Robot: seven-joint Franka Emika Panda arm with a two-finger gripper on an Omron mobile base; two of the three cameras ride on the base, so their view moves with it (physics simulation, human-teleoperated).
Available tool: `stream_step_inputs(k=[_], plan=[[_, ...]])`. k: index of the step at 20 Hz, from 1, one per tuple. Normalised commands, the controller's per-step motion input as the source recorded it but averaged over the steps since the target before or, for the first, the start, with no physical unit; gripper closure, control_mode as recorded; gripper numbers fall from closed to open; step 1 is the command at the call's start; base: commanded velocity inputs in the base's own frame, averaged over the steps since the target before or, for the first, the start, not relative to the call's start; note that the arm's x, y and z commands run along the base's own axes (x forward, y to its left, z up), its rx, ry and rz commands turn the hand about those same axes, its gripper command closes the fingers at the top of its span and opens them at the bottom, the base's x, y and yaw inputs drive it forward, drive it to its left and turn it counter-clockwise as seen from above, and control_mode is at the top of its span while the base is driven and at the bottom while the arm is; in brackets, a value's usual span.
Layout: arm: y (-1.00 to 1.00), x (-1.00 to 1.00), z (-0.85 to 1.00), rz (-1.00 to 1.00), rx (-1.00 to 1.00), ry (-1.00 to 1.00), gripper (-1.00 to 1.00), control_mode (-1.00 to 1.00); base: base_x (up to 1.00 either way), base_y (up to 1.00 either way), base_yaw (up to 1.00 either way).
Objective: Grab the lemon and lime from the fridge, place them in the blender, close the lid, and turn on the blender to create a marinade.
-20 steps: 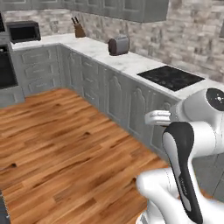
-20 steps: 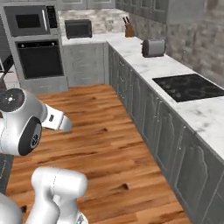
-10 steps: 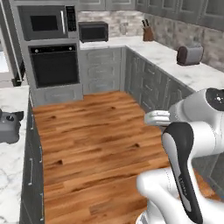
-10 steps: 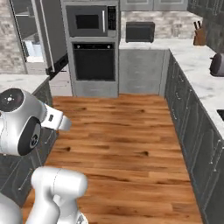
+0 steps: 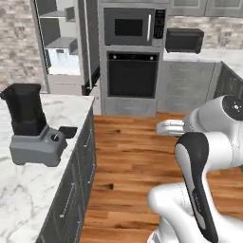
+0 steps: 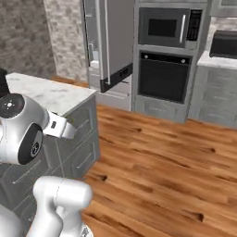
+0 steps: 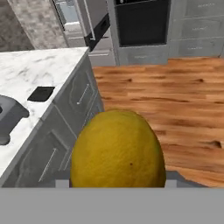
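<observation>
Fridge (image 5: 61, 47) stands far left with its door open, pale shelves showing. Marble surface (image 5: 28, 190) runs along the near left; blender (image 5: 33, 130) sits on it, black jar uncovered, lid (image 5: 68, 132) lying flat just right of its base. Lemon (image 7: 118, 151) sits close before the hand camera, held in the claw, above the surface edge and wood floor (image 6: 176, 166).

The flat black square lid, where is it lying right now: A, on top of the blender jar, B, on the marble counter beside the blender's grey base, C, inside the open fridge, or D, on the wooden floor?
B: the flat black square lid lies on the white marble counter just beside the grey blender base, and the tall black jar stands uncovered.
</observation>
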Motion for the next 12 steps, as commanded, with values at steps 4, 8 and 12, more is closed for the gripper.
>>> stream_step_inputs(k=[4, 8, 12], plan=[[0.00, 0.00, 0.00, 0.00, 0.00, 0.00, 1.00, 1.00, 0.94, -0.19, 0.77], [0.00, 0.00, 0.00, 0.00, 0.00, 0.00, 1.00, 1.00, 0.96, -0.22, 0.77], [0.00, 0.00, 0.00, 0.00, 0.00, 0.00, 1.00, 1.00, 0.88, -0.23, 0.81]])
